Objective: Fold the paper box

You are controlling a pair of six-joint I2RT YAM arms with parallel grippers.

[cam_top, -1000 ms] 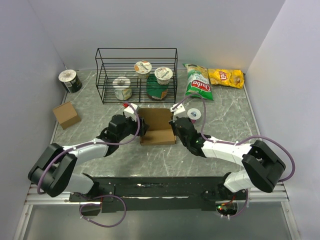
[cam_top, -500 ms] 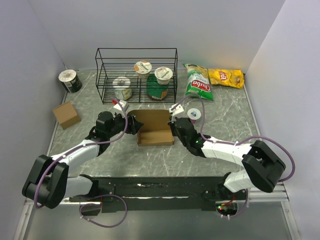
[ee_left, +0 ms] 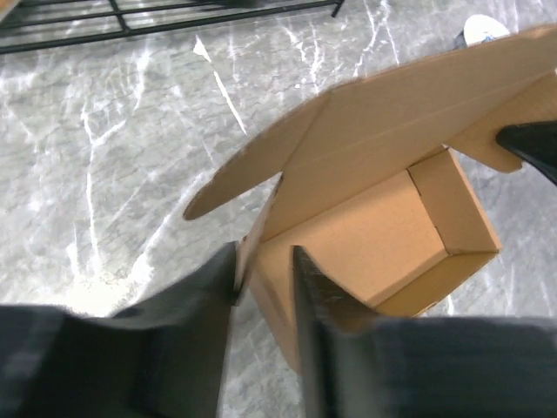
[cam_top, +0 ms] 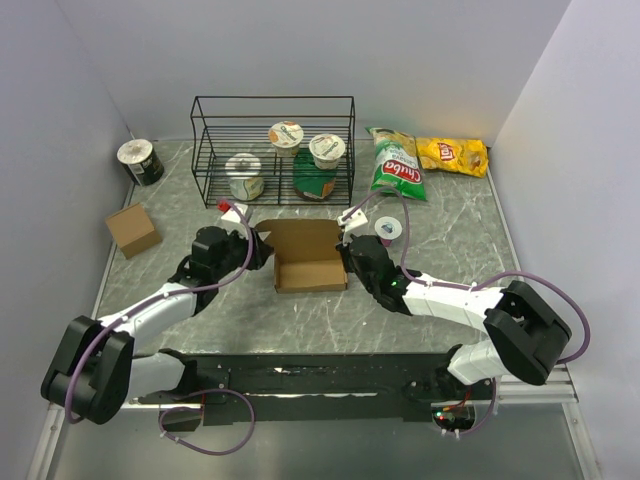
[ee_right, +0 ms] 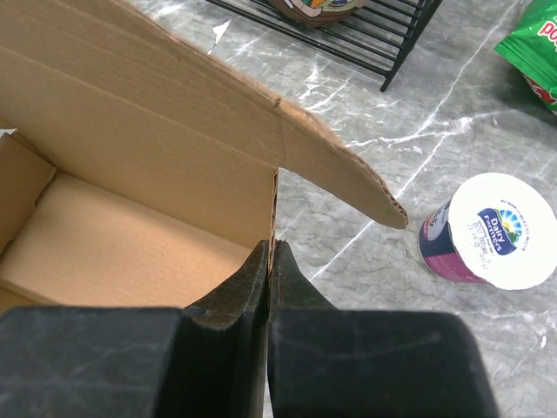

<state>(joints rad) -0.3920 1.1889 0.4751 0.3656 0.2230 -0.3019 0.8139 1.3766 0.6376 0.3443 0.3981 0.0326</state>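
Note:
The paper box (cam_top: 308,262) is a brown tray with its lid (cam_top: 303,236) folded back, lying mid-table. My left gripper (cam_top: 263,250) is at its left side. In the left wrist view the jaws of the left gripper (ee_left: 265,252) straddle the box's left wall (ee_left: 254,239), the outer finger (ee_left: 209,331) touching it, with a gap left at the inner finger; the gripper is open. My right gripper (cam_top: 347,262) is shut on the right wall (ee_right: 275,205), which the pads of the right gripper (ee_right: 271,248) pinch. The box floor (ee_right: 113,244) is bare.
A black wire rack (cam_top: 272,150) with cups stands behind the box. A yoghurt cup (cam_top: 388,229) (ee_right: 492,231) sits just right of the lid. Green (cam_top: 396,165) and yellow (cam_top: 452,154) chip bags lie at the back right. At the left are a small brown box (cam_top: 132,229) and a tin (cam_top: 139,161).
My left arm drew back to the left and its jaws have narrowed around the box's left wall. The box has slid slightly left. The right gripper keeps its hold.

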